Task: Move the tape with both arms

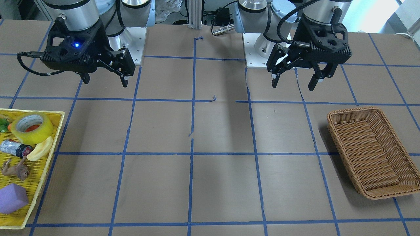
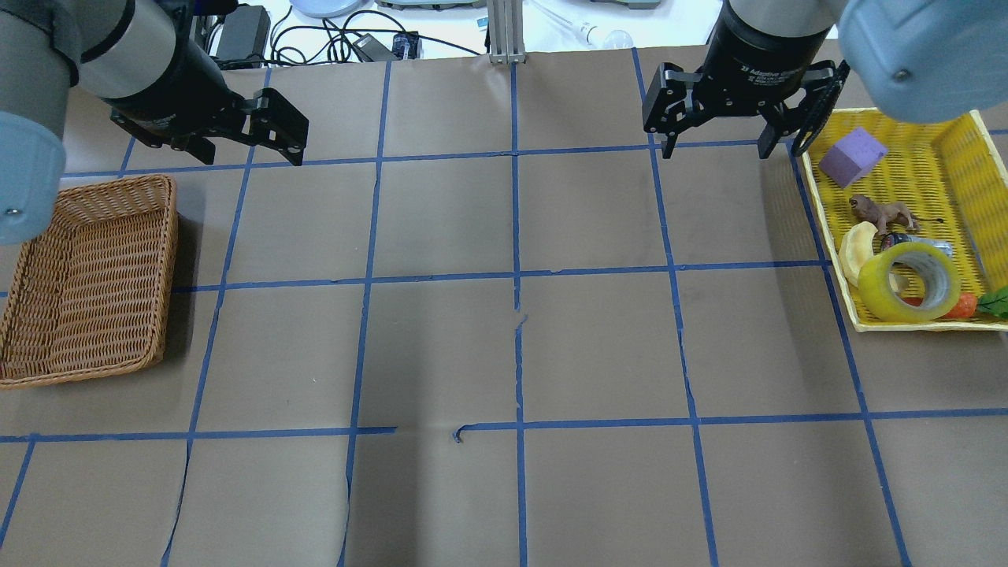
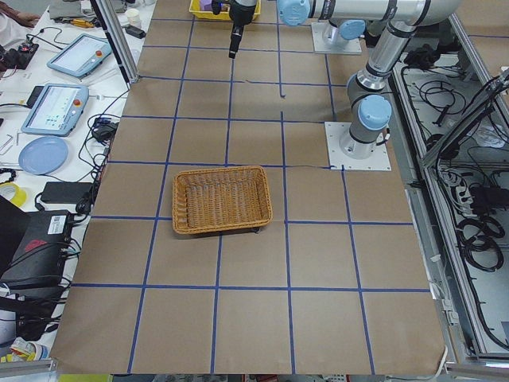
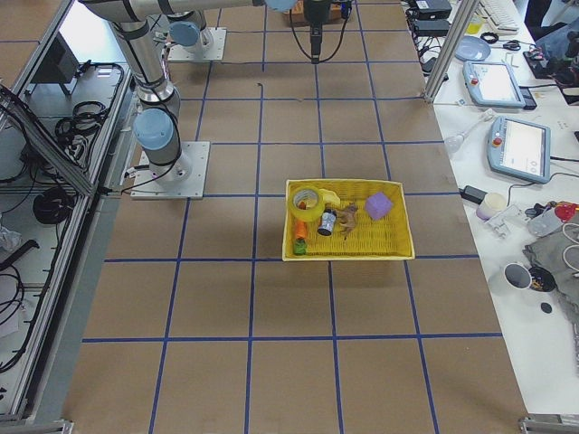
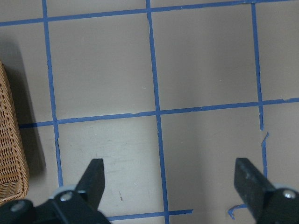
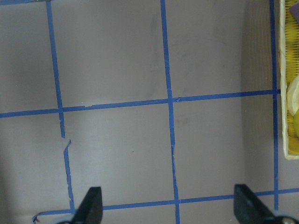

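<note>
The yellow tape roll [image 2: 906, 279] with its pale core lies in the yellow tray [image 2: 965, 150] on my right side. It also shows in the front view [image 1: 31, 127] and the right side view [image 4: 308, 203]. My right gripper [image 2: 717, 150] is open and empty. It hangs above the table just left of the tray's far end and well short of the tape; the front view [image 1: 105, 82] and its wrist view [image 6: 168, 207] show it too. My left gripper [image 2: 248, 153] is open and empty, above the table beyond the wicker basket [image 2: 87, 283]; it also shows in the front view [image 1: 293, 84] and its wrist view [image 5: 170, 186].
The tray also holds a purple block [image 2: 852, 156], a toy animal [image 2: 882, 213], a pale banana [image 2: 854, 250], a small can [image 1: 14, 149] and a carrot [image 2: 957, 305]. Blue tape lines grid the brown table. The tray's rim [image 6: 282, 70] shows at the right wrist view's edge.
</note>
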Controlling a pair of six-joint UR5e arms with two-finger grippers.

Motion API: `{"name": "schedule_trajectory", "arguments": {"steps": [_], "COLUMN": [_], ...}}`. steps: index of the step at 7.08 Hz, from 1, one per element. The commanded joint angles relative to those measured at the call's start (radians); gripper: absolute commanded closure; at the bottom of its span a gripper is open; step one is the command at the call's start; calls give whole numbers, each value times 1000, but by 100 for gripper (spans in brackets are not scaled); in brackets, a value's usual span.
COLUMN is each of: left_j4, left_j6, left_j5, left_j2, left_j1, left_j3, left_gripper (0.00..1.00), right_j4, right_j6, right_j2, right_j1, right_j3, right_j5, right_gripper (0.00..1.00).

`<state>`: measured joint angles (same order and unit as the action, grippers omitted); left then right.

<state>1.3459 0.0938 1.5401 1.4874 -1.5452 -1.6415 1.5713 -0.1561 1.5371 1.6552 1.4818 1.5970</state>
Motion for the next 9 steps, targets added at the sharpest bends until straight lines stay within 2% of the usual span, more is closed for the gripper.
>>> {"name": "schedule_trajectory", "arguments": {"steps": [1,3,5,8,9], "left_j4": [-1,-1,-1,-1,-2], "left_j6": [-2,0,0,6,11], "left_j5": [-2,0,0,0,2], "left_j2": [2,1,1,-7,-1], "left_j1": [2,2,0,0,4], "left_j3": [0,2,-4,-6,6], "left_gripper": [0,0,0,0,0], "right_j4": [10,16,26,111,198], "right_j6": [15,108,270,649,758], "right_j2": [-2,-17,-31,-57,-75], "right_j1": [-2,-9,-114,-398,-482], "right_j3": [2,2,3,79,103], "right_j5": [0,50,47,34,35], "right_gripper": [0,0,0,0,0]}}
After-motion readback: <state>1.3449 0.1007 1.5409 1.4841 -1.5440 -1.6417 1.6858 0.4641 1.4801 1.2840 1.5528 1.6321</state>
